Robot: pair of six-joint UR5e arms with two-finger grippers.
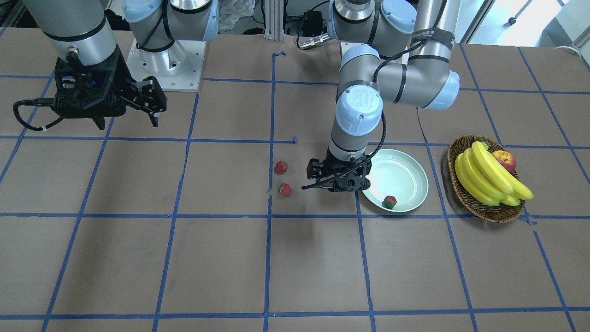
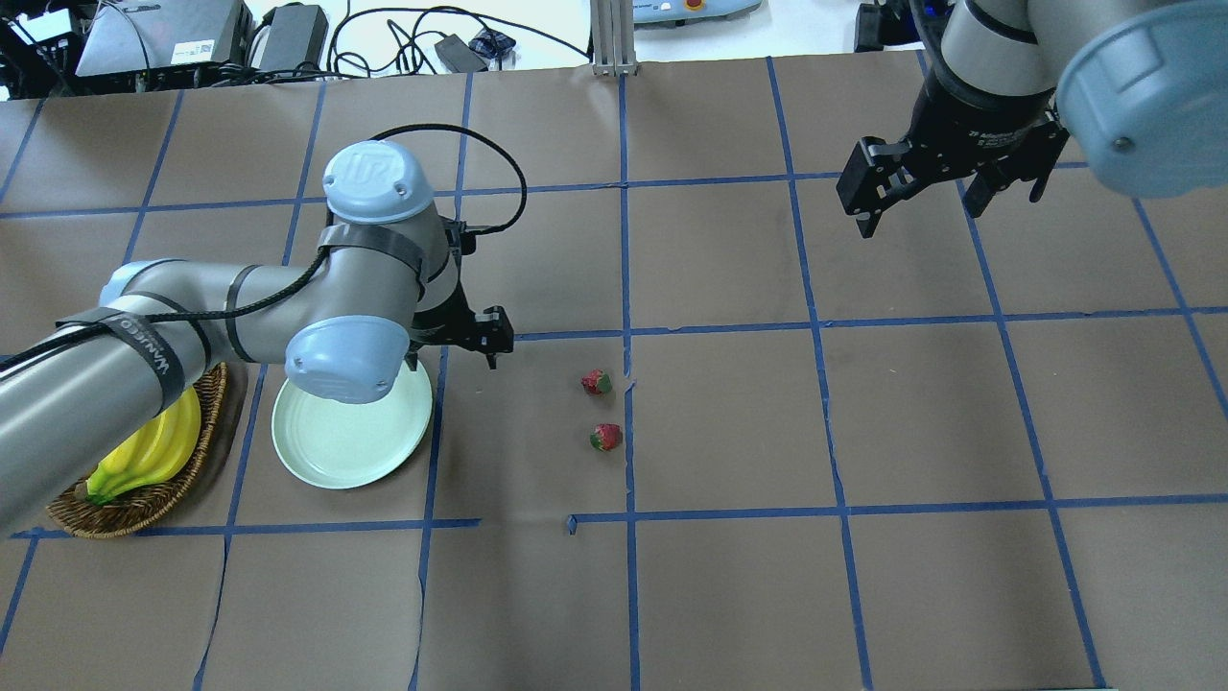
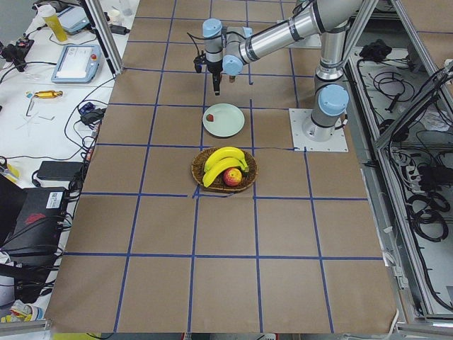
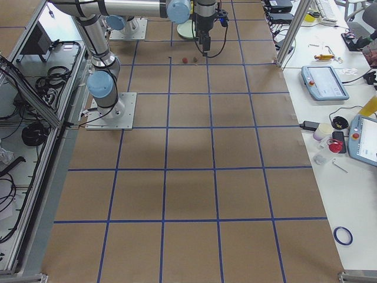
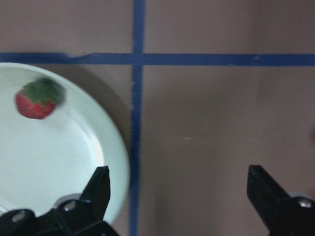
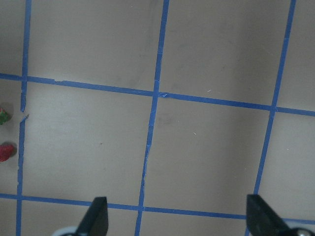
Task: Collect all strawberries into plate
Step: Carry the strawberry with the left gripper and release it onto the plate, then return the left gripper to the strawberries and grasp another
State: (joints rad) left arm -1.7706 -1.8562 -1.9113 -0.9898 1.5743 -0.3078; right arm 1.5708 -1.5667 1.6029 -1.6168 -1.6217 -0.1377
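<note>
One strawberry (image 1: 390, 201) lies inside the pale mint-green plate (image 1: 412, 177), near its rim; it also shows in the left wrist view (image 5: 38, 99). Two more strawberries (image 1: 280, 167) (image 1: 285, 189) lie on the table beside the plate, also in the overhead view (image 2: 596, 382) (image 2: 605, 438). My left gripper (image 1: 318, 177) is open and empty, just off the plate's edge, between the plate and the two loose strawberries. My right gripper (image 2: 868, 192) is open and empty, high over the table's far side, away from everything.
A brown wicker basket (image 1: 461, 189) with bananas (image 1: 488, 177) and a red-yellow apple (image 1: 504, 160) stands beside the plate on the side away from the strawberries. Blue tape lines grid the brown table. Both arm bases stand at the robot's edge.
</note>
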